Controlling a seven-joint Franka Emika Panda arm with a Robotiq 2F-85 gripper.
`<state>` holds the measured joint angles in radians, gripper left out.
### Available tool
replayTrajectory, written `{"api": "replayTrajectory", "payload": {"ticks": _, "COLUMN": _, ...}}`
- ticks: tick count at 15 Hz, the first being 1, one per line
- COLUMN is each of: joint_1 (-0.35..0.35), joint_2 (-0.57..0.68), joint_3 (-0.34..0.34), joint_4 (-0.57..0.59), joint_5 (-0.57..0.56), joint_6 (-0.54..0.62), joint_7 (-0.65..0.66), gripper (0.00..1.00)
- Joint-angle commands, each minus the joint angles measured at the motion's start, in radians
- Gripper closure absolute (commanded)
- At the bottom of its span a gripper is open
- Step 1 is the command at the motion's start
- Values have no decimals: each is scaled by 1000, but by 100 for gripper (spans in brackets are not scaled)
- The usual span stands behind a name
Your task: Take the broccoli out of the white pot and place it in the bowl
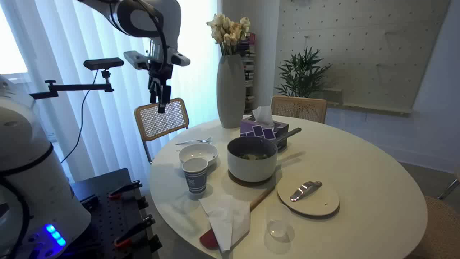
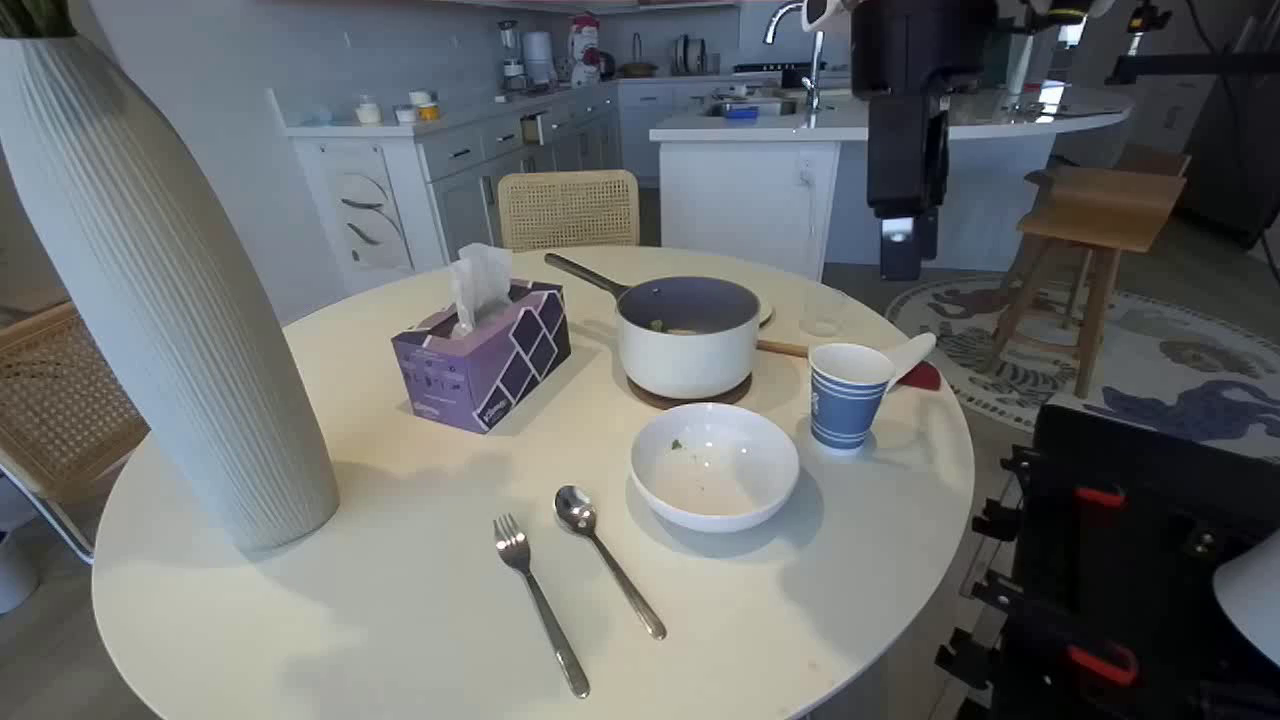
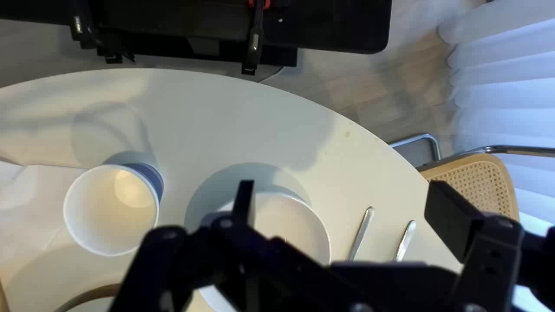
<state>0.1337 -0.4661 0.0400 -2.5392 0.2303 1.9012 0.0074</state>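
Note:
The white pot [image 1: 251, 167] stands on a round trivet, and it also shows in an exterior view [image 2: 688, 355]. Green broccoli [image 1: 248, 157] lies low inside it, mostly hidden by the wall. The white bowl [image 2: 715, 505] sits beside the pot, and it also shows in an exterior view [image 1: 198, 151]. Small green bits lie inside the bowl. My gripper [image 1: 158, 104] hangs high above the table's edge, apart from everything. In the wrist view the gripper [image 3: 344, 193] has its fingers wide apart with nothing between them; part of the bowl [image 3: 295, 221] shows behind the left finger.
A blue-patterned cup [image 1: 196, 178] stands close to the bowl. A tissue box [image 2: 490, 360] and tall vase [image 1: 231, 91] stand behind. A lid [image 1: 312, 203], napkin [image 1: 230, 219], red spatula [image 1: 209, 239] and glass dish [image 1: 277, 230] lie near the pot. A fork [image 2: 540, 605] and spoon [image 2: 610, 560] lie beside the bowl.

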Motion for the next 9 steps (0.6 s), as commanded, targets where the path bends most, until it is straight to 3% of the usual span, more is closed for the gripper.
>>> {"api": "replayTrajectory", "payload": {"ticks": 1, "joint_1": -12, "joint_2": 0, "joint_3": 10, "joint_4": 1, "joint_5": 4, "joint_6": -3, "joint_7": -4, "gripper": 0}}
{"api": "replayTrajectory", "payload": {"ticks": 6, "joint_1": -12, "joint_2": 0, "joint_3": 10, "joint_4": 1, "joint_5": 4, "joint_6": -3, "joint_7": -4, "gripper": 0}}
{"api": "replayTrajectory", "payload": {"ticks": 9, "joint_1": -46, "joint_2": 47, "joint_3": 7, "joint_4": 4, "joint_5": -18, "joint_6": 104, "joint_7": 22, "gripper": 0}}
